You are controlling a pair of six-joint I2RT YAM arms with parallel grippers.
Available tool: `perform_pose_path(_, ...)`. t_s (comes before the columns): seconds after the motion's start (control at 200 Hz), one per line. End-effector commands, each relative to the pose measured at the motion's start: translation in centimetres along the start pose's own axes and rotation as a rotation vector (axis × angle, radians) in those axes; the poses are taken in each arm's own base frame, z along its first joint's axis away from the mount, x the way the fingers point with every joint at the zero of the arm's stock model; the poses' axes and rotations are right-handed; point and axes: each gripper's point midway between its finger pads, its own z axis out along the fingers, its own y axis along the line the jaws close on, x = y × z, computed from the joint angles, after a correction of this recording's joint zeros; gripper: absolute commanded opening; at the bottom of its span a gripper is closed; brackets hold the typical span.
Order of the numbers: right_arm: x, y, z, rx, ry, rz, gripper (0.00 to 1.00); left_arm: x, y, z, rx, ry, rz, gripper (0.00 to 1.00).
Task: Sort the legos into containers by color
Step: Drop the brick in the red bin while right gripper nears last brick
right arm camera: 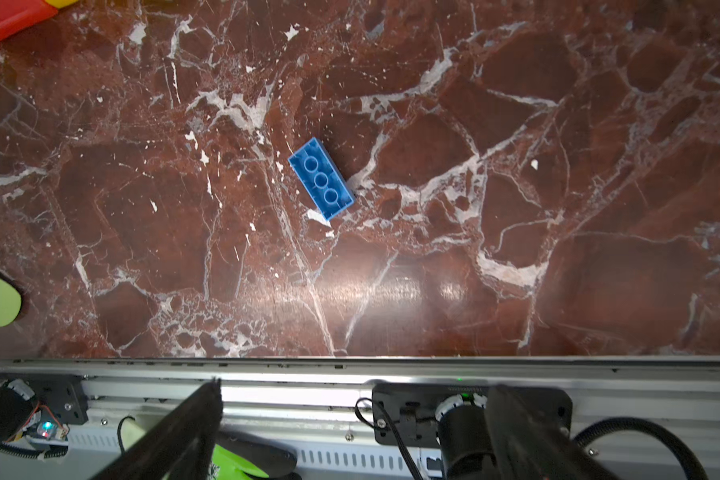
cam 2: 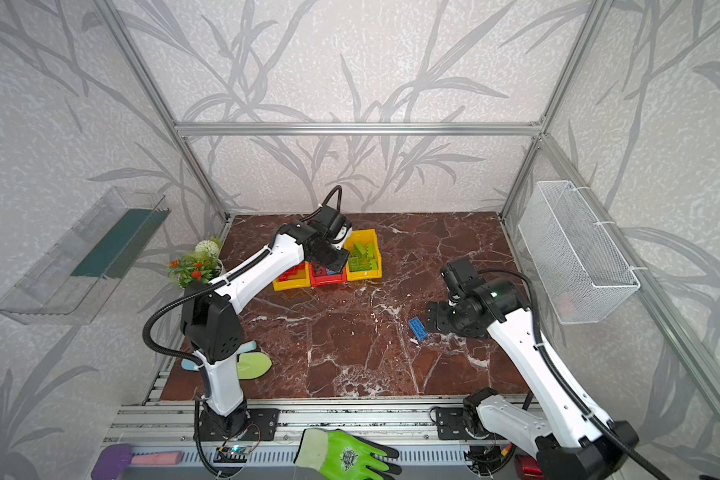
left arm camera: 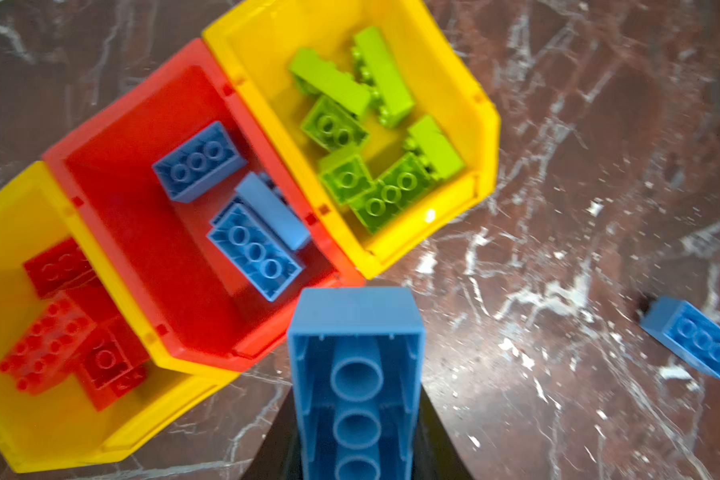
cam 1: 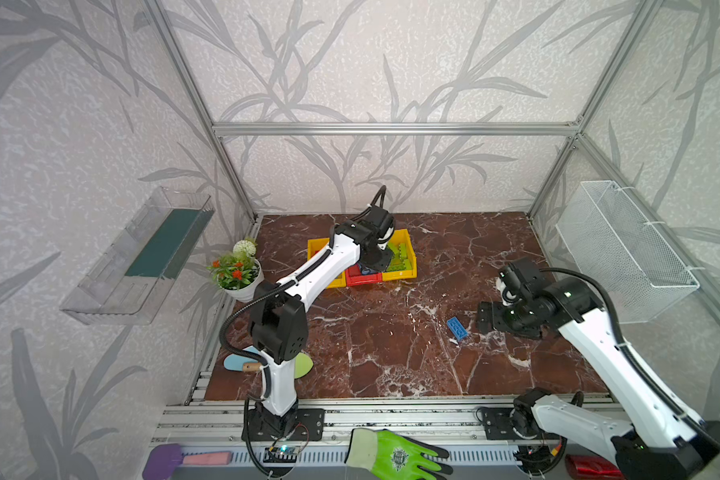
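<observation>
Held blue brick (left arm camera: 356,332): clamped in the left claw (left arm camera: 356,440), hollow underside toward the wrist camera, long axis run out along the fingers. Its free end is seen over the near rim of the red bin (left arm camera: 113,174), at the corner next to the yellow bin (left arm camera: 485,137) holding the green bricks (left arm camera: 391,195). The red bin's floor lies just beyond the claw tip, not under it. Three blue bricks (left arm camera: 200,160) are already stowed there. Red bricks (left arm camera: 46,340) are kept in the other yellow bin (left arm camera: 13,232), one bin further from the claw.

Judged: blue drop step, nearly lined up. A short advance over the red bin's interior is likely needed before release. Otherwise the brick may be tipped off the rim onto the tabletop (left arm camera: 558,208) or in among the greens.

Loose blue brick (right arm camera: 321,178), the only one seen outside the bins: laid flat on the tabletop, underside up, just ahead of the right claw (right arm camera: 356,390), which is spread wide and empty. Its long axis is set diagonal to the line between the fingers, so some wrist rotation is probably called for. The right arm is clearly nearer; the left claw is well apart from it.
</observation>
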Motion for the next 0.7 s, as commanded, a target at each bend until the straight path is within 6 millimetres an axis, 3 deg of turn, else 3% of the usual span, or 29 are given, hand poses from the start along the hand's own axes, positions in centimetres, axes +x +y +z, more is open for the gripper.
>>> perform_pose_path(0.0,-3.0,1.8,1.3,-0.033,-0.040,-0.011,0.99,0.2,2.1,2.4,-0.004,0.061,-0.027,0.15)
perform_pose_path(0.16,-5.2,3.2,3.7,-0.021,0.010,-0.010,0.99,-1.4,5.9,4.7,0.016,0.068,-0.109,0.15)
perform_pose_path(0.34,-6.4,3.8,6.3,0.022,0.079,-0.013,0.99,-2.4,8.4,7.3,0.031,0.094,-0.153,0.19)
perform_pose_path(0.395,-6.4,3.6,7.2,0.042,0.106,-0.016,0.99,-2.6,8.9,8.0,0.044,0.099,-0.179,0.30)
perform_pose_path(0.48,-6.2,3.4,8.6,0.068,0.144,-0.032,0.99,-2.7,9.2,8.5,0.049,0.106,-0.186,0.62)
perform_pose_path(0.585,-5.8,2.7,10.2,0.114,0.190,-0.058,0.99,-3.0,8.7,8.0,0.079,0.092,-0.197,0.82)
perform_pose_path(0.695,-5.1,2.2,12.0,0.133,0.227,-0.081,0.99,-3.6,8.2,6.8,0.094,0.064,-0.210,0.84)
